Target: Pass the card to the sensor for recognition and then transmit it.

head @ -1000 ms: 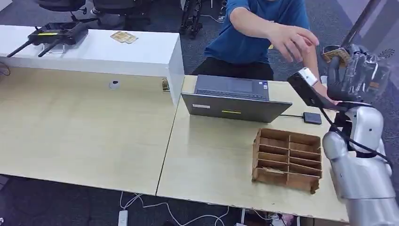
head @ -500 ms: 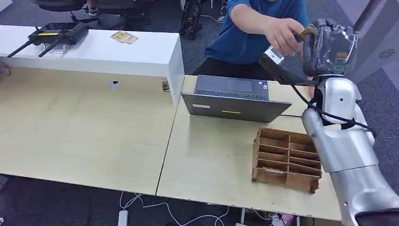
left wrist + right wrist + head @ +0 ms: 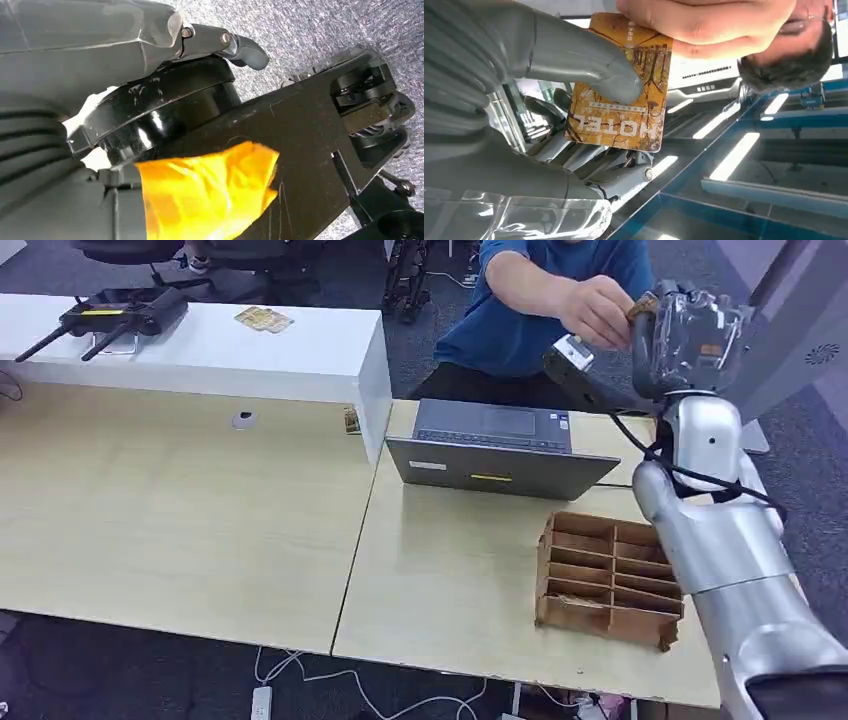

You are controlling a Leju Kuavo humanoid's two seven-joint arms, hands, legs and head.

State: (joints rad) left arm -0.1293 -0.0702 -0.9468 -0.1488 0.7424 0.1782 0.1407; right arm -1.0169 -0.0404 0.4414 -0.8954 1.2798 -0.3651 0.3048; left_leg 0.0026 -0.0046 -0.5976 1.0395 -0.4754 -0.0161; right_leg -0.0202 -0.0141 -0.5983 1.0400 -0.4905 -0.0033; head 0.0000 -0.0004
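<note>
Above the laptop (image 3: 495, 445), right hand (image 3: 690, 335) pinches card (image 3: 621, 85); a person's hand (image 3: 704, 25) grips its far edge.

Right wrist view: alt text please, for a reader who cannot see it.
The robot's right hand holds an orange patterned card printed HOTEL, its thumb pressed on the card's face, while a person's hand grips the card's far edge. Ceiling light strips run behind.

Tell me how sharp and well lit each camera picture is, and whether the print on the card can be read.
Head view: even light, fairly sharp; the card is too small to read. Right wrist view: the card is sharp, HOTEL legible upside down under the right hand's thumb; bright ceiling strips glare behind. Left wrist view: close, dark parts glossy with highlights, an orange patch slightly overexposed.
</note>
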